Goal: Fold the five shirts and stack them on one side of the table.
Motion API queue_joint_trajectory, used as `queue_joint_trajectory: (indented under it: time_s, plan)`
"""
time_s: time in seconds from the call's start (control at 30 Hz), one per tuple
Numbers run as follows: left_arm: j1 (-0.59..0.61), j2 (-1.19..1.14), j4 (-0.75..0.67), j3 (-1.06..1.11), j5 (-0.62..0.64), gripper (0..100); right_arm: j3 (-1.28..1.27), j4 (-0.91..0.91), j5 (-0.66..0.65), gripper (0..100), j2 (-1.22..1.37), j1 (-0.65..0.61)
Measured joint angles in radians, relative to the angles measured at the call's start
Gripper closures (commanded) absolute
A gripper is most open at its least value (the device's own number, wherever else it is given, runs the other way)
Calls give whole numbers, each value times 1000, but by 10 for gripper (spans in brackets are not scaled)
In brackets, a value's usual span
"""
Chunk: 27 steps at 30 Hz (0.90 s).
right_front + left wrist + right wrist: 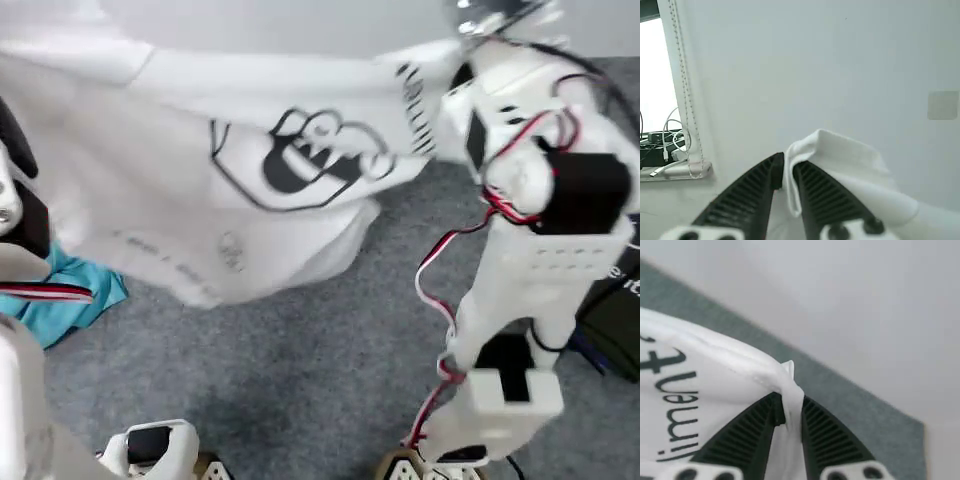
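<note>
1. The white shirt [250, 170] hangs spread above the worktop [300, 390]. The left end effector [788, 172] is clamped on one corner and the right end effector [788, 407] on another.
2. Best done with both grips level, lowering evenly so the shirt lands flat.
3. The worktop is grey. A crumpled teal shirt [60, 300] lies near one arm, and a pale wall [830, 65] is behind.

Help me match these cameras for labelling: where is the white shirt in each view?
High view: white shirt hangs across the upper half.
Left wrist view: a plain corner pinched between the fingers.
Right wrist view: a lettered edge pinched between the fingers.
Shared landmark: the black lettering, high and right wrist views.
</note>
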State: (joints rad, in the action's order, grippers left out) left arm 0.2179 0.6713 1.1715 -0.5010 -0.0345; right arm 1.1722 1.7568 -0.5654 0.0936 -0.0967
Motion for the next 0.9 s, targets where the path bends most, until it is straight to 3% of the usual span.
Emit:
queue_joint_trajectory:
  time_s: [0.27, 0.47, 0.7, 0.9]
  plan:
    - [0, -133, -5, -2, 0, 994, -694, 0, 0, 988, -345, -138]
    - [-31, -405, 9, 31, 0, 994, -1111, -35, 2, 988, -439, -146]
    - [-143, -825, -132, 54, 0, 984, -1499, -454, 2, 988, -440, -64]
    - [-192, -1094, -250, 54, 0, 873, -1585, -763, 2, 988, -311, 60]
